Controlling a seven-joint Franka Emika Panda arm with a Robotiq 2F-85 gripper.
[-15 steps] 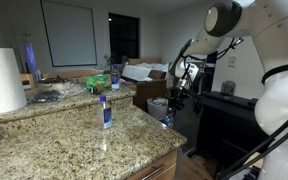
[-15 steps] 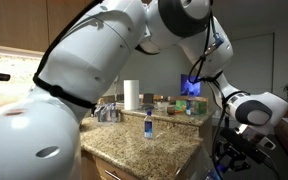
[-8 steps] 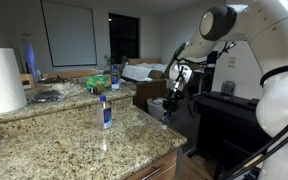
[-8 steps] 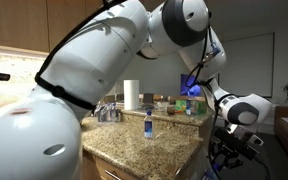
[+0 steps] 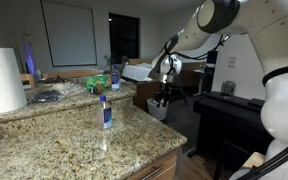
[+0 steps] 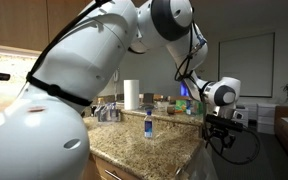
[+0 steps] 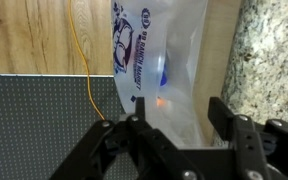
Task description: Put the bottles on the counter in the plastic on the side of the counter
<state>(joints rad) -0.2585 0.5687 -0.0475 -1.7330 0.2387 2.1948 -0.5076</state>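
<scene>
Granite surface [image 5: 64,145] carried one bottle [image 5: 105,113] upright, yet to be moved; the hand [image 7: 176,115] hung released and empty over the plastic bag [image 7: 149,50], where a blue blur [image 7: 164,75] suggested another bottle already inside.

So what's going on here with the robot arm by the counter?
One bottle stands upright on the counter, not yet picked up. The robot arm holds its gripper open and empty off the counter's edge, over the plastic bag hanging beside it. Something blue shows through the bag, probably a bottle, though it is too blurred to be sure. It looks like the arm is clearing the counter into that bag.
</scene>
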